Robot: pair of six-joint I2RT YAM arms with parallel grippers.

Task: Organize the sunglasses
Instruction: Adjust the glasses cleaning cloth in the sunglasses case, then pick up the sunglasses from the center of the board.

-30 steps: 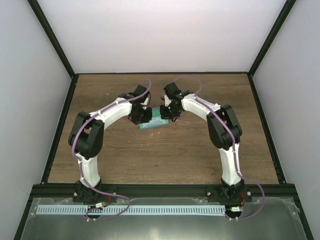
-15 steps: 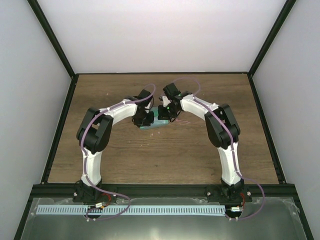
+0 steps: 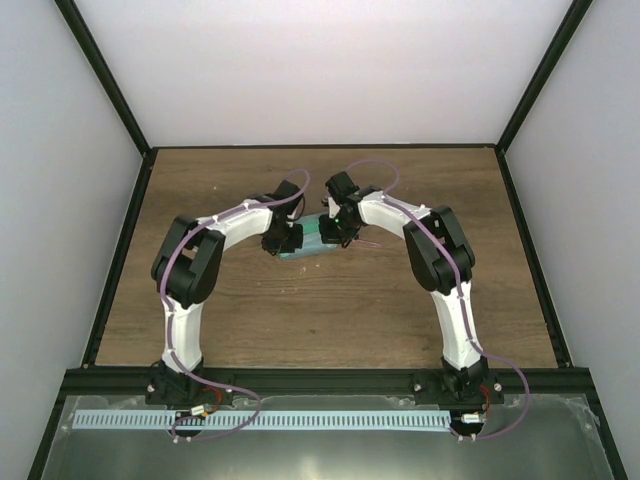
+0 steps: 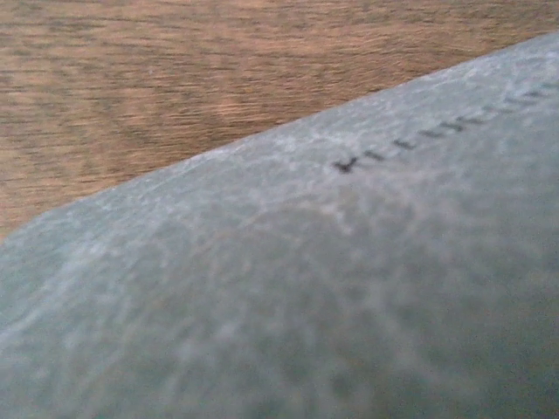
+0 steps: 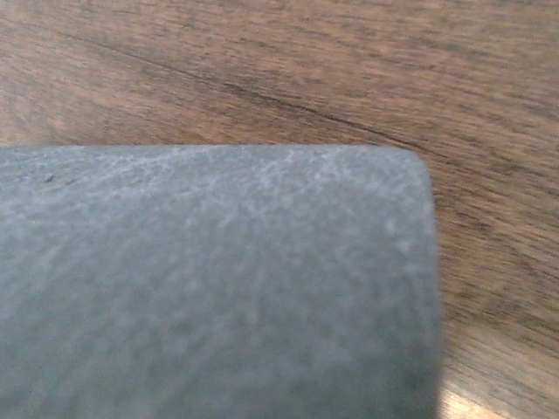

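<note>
The teal-blue case (image 3: 309,241) lies on the wooden table (image 3: 300,310) at mid-centre, with both grippers at it. My left gripper (image 3: 284,240) is against its left end and my right gripper (image 3: 336,229) is over its right end. The case's grey-teal textured surface fills the left wrist view (image 4: 306,288) and the right wrist view (image 5: 218,279), hiding the fingers in both. A thin pinkish line, probably part of the sunglasses (image 3: 368,240), shows on the table just right of my right gripper. The rest of the sunglasses is hidden.
Black frame posts and white walls enclose the table on three sides. Bare wood shows beyond the case in the left wrist view (image 4: 175,70) and the right wrist view (image 5: 349,61). The arm bases stand at the near edge.
My left arm has swung a little right, with its gripper still at the case's left end. My right gripper has shifted slightly left over the case. The case has stayed where it was.
</note>
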